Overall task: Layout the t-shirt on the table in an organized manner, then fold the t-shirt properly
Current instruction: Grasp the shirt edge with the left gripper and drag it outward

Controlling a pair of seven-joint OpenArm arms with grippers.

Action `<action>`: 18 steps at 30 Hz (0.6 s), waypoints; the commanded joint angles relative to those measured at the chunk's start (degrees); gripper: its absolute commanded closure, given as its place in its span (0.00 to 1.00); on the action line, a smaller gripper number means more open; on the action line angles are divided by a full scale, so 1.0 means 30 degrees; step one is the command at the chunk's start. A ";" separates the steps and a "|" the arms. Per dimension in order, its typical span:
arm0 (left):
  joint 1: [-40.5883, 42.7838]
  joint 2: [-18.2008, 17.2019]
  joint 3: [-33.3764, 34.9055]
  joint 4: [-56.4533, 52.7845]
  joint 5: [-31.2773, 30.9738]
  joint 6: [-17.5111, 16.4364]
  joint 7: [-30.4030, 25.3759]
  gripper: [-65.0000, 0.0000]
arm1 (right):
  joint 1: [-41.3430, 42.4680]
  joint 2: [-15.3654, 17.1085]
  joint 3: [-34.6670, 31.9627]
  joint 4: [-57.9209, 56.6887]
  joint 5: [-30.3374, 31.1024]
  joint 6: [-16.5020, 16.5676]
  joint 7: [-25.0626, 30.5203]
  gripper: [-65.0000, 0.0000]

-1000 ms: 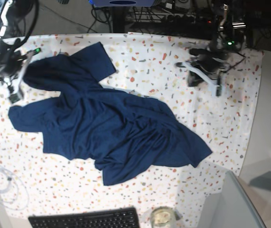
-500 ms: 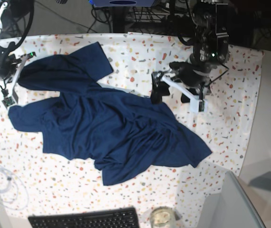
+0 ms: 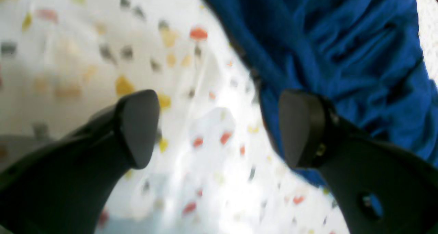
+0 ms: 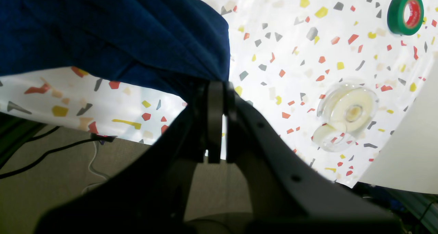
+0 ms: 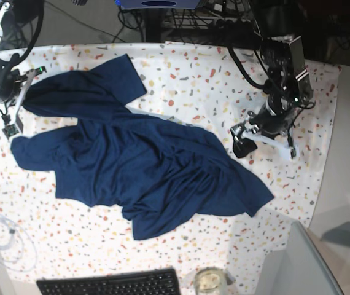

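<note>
The dark navy t-shirt [image 5: 144,166] lies crumpled across the middle of the speckled table [image 5: 187,74]. My right gripper [image 5: 23,92] is at the shirt's far left corner. In the right wrist view that gripper [image 4: 216,90] is shut on a fold of the t-shirt [image 4: 119,32], lifted near the table's [image 4: 308,56] edge. My left gripper [image 5: 264,147] hovers just right of the shirt's right side, open. In the left wrist view its fingers [image 3: 137,128] stand wide apart with nothing between them, over the table [image 3: 102,56]. The left gripper [image 3: 219,128] sits beside the t-shirt's [image 3: 342,49] edge.
A black keyboard [image 5: 110,284] and a glass jar [image 5: 209,281] sit at the near edge. A white cable [image 5: 0,236] coils at the near left, and a grey box [image 5: 304,264] stands at the near right. A green tape roll [image 4: 405,13] and a clear tape dispenser [image 4: 345,114] lie on the table.
My left gripper has opened and swung from the far right towards the shirt, then down to its right side. The right gripper keeps its hold and has shifted slightly left.
</note>
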 commanded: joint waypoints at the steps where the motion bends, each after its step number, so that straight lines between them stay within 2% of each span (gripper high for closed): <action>1: -0.0684 -0.0309 -0.0548 0.0074 -0.0148 0.0023 -0.0530 0.22 | 0.0119 0.0195 0.0044 0.0240 0.0044 0.0019 0.0237 1.00; 5: -0.2178 -0.0602 -0.1721 -0.1244 -0.0148 0.0023 -0.0500 0.22 | 0.0149 0.0195 0.0044 -0.0347 0.0044 0.0019 0.0237 1.00; 9: -0.3790 -0.1218 -0.1691 -0.3442 -0.0148 -0.0007 -0.0500 0.22 | 0.0149 0.0195 0.0044 -0.0522 0.0044 0.0019 0.0237 1.00; 18: -0.6750 -0.1247 -0.1691 -0.8160 0.0057 -0.0007 -0.0588 0.22 | 0.0324 0.0195 0.0044 -0.0522 0.0044 0.0019 0.0237 1.00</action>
